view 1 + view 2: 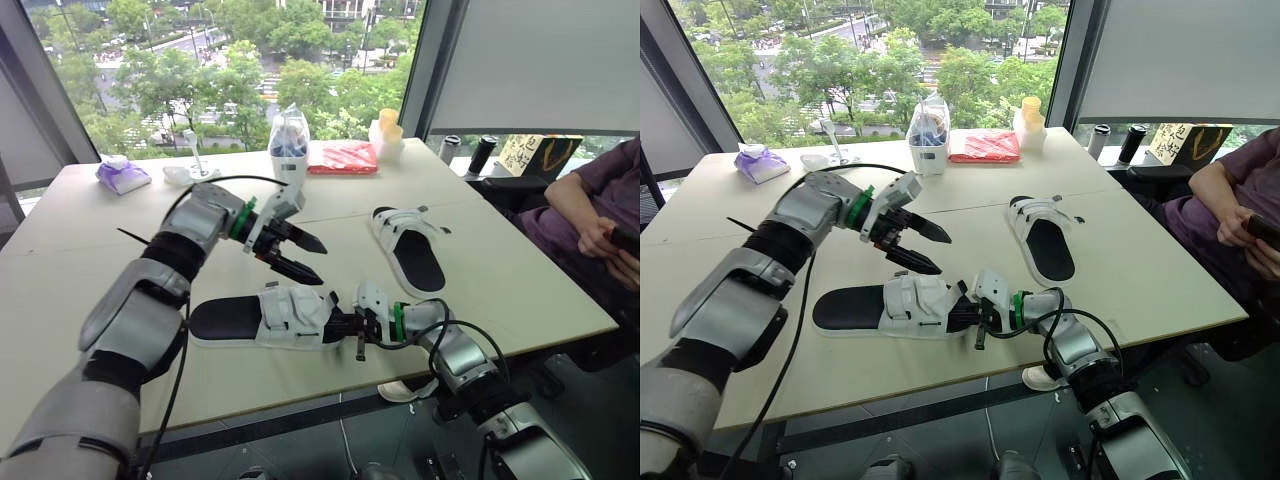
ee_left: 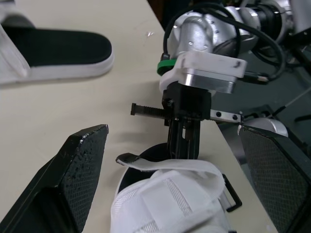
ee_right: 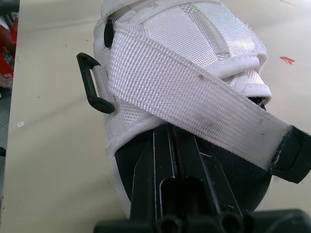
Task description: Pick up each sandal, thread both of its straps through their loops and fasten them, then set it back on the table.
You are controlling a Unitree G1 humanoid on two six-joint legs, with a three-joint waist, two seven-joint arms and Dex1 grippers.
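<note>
The counter (image 1: 80,235) is carrying both sandals. The far sandal (image 1: 410,250) is lying well apart toward the right side. The near sandal (image 1: 260,320) is lying along the front edge, its long axis running left to right, heel toward the robot's left and strapped end toward its right.

The right pincer (image 1: 347,326) is sitting at that strapped end with its fingers pressed together and tucked into the near sandal's front under the strap, seemingly steadying it. The left pincer (image 1: 322,263) is hanging just above and behind the strapped part with its fingers spread wide, pointing down and rightward at it. It is holding nothing, so it is probably the one to take the strap.

The loose strap (image 2: 170,167) is arching over the upper below those spread fingers, its dark tip free. The small black loop (image 3: 92,83) is sticking out at the side and appears unthreaded.
</note>
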